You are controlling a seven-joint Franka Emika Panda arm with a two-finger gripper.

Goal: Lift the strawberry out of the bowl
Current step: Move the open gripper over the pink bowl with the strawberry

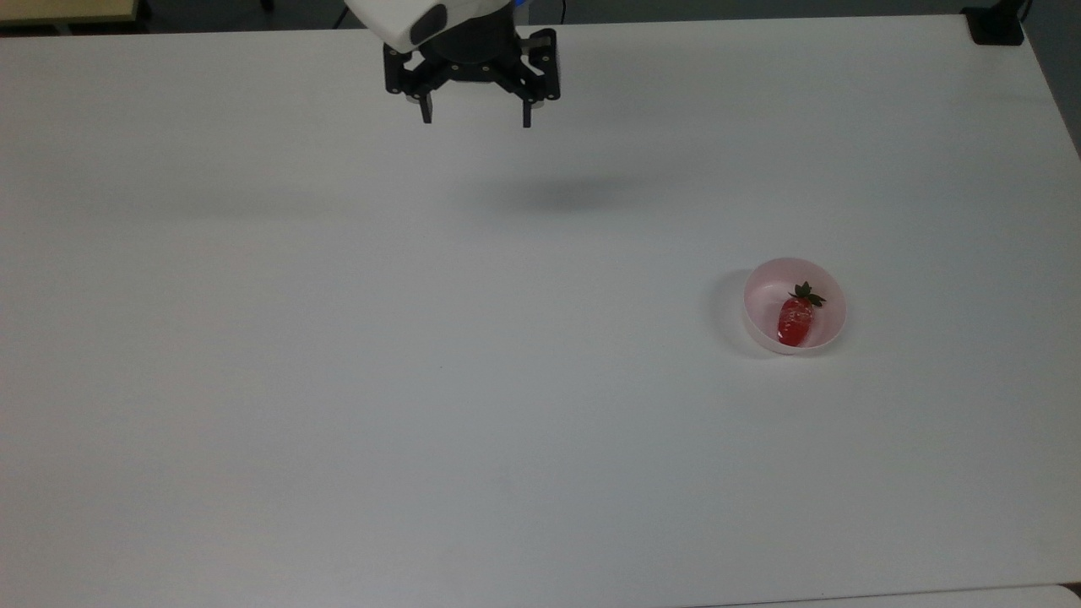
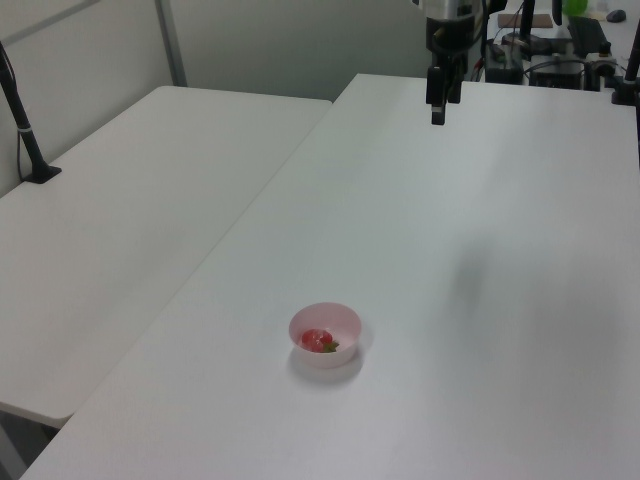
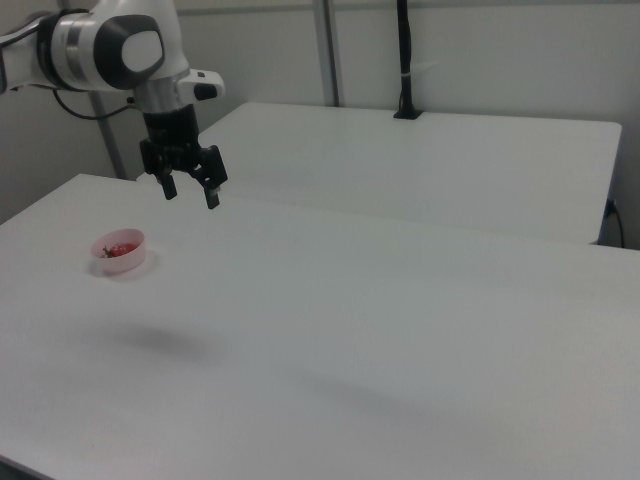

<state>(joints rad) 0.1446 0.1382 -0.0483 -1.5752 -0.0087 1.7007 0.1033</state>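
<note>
A small pale pink bowl [image 1: 794, 305] [image 2: 325, 334] [image 3: 119, 250] sits on the white table, toward the top view's right. Inside it lies a red strawberry [image 1: 795, 318] [image 2: 318, 340] [image 3: 119, 249] with a dark green cap. My gripper [image 1: 475, 118] [image 2: 438, 112] [image 3: 191, 194] hangs high above the table near the top view's upper edge, far from the bowl. Its black fingers [image 1: 426, 112] are spread wide apart with nothing between them, so it is open.
The white table [image 1: 422, 380] is broad and flat around the bowl. A second white table [image 2: 130, 200] stands beside it in the left view. A black post [image 2: 22, 125] is clamped to that second table, and a black block [image 1: 995, 25] sits at the top view's upper right corner.
</note>
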